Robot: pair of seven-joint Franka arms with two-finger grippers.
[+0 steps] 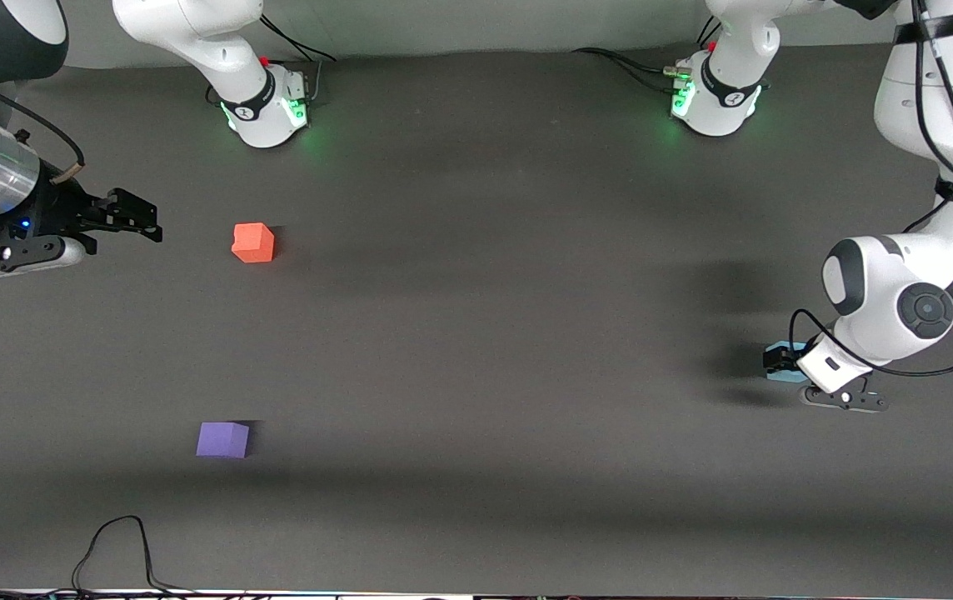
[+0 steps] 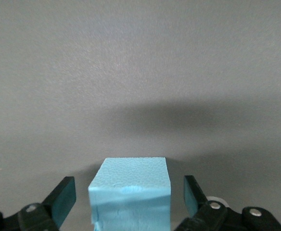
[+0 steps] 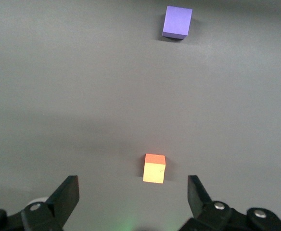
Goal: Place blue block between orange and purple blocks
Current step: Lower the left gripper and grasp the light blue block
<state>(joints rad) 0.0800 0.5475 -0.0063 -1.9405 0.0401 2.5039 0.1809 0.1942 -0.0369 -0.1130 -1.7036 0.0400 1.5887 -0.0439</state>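
The blue block (image 2: 131, 192) sits on the dark table at the left arm's end; in the front view (image 1: 783, 375) my hand hides most of it. My left gripper (image 1: 780, 363) is down around it and open; in the left wrist view (image 2: 130, 195) a gap shows between each finger and the block. The orange block (image 1: 252, 242) and the purple block (image 1: 222, 439) lie toward the right arm's end, the purple one nearer the front camera. My right gripper (image 1: 139, 221) waits open and empty, up beside the orange block (image 3: 154, 168); the purple block (image 3: 177, 22) shows too.
The two arm bases (image 1: 268, 104) (image 1: 714, 96) stand along the table's back edge. A black cable (image 1: 114, 542) loops on the table near the front edge, below the purple block. The left arm's hand (image 1: 893, 308) hangs over the blue block's corner.
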